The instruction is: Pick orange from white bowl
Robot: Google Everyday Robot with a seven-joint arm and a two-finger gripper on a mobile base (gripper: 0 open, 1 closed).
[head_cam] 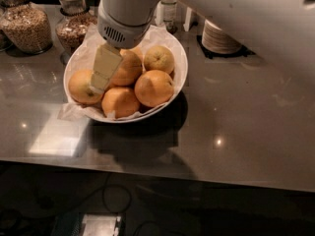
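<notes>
The tool (101,78), apart or together I cannot tell, hangs by the left, firm-looking round yellow-orange orange (80,86) in the shiny white bowl (170,101); best squeeze its fat middle.

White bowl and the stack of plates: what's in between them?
Only bare countertop, in the camera view. The gripper is down among the white bowl's oranges.

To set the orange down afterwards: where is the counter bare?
Bare: the counter right of the white bowl, before the stacked plates; also the front strip. Crowded: the jars behind, and the bowl, where the gripper hangs among fruit.
</notes>
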